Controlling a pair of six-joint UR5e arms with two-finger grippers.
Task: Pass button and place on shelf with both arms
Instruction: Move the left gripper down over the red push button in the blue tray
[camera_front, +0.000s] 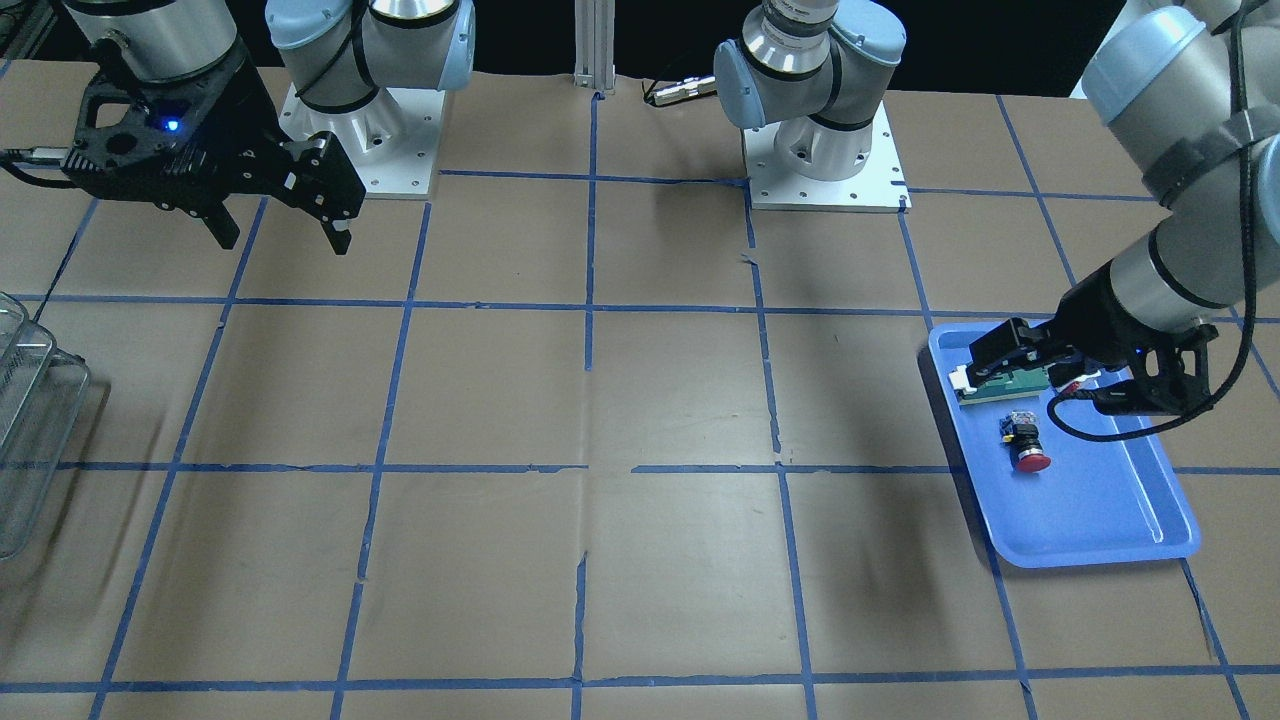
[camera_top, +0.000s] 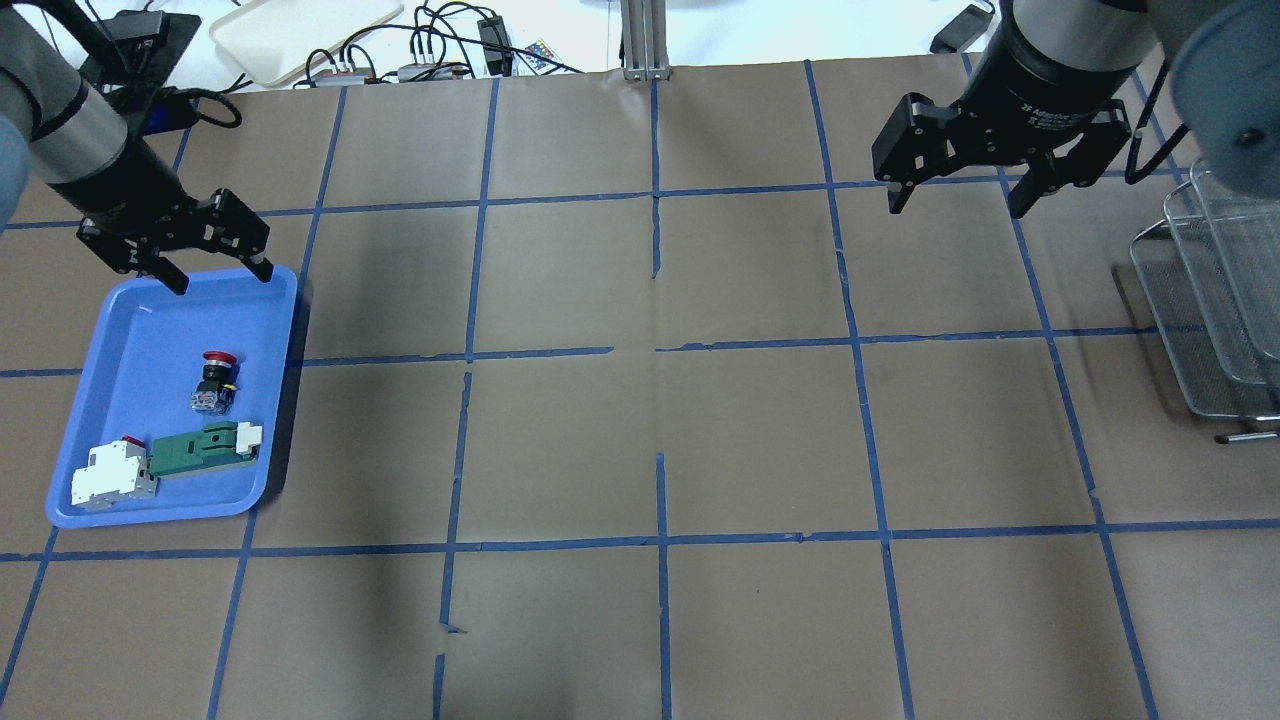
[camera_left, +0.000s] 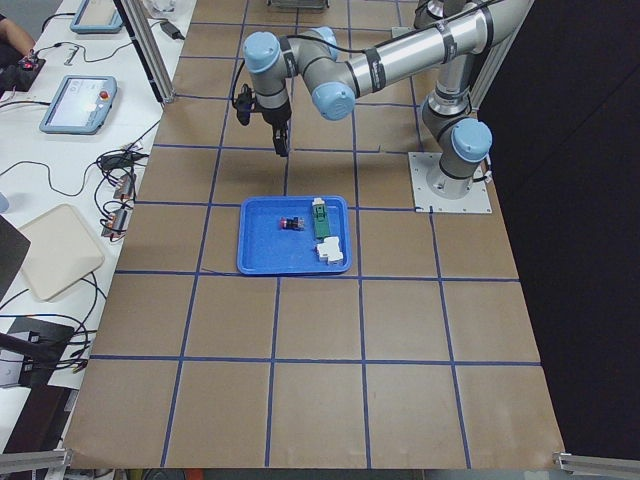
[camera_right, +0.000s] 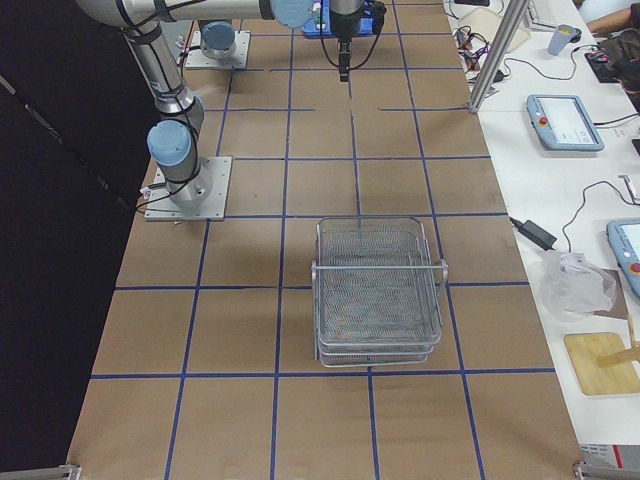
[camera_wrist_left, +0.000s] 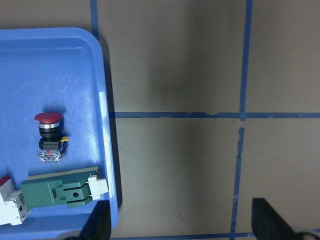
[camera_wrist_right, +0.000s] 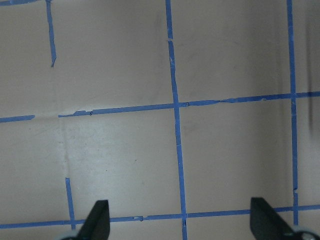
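Button (camera_top: 213, 380) lies on its side in the tray (camera_top: 150, 320), frame left: red mushroom cap, silver collar, black body. Left hand (camera_top: 223, 281) and right hand (camera_top: 956, 210) both spread apart, empty.

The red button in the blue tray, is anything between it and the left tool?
Nothing visible. The left tool hangs open, raised by the blue tray; the button lies uncovered, with the green part close beside it but apart.

The tray (camera_top: 150, 335) sits on the table (camera_top: 650, 440) at the robot's left end, the shelf (camera_right: 378, 290) at its right end. In the tray, the button (camera_top: 213, 380) lies beyond the connector part (camera_top: 200, 452), with the block (camera_top: 112, 475) just left of that part.
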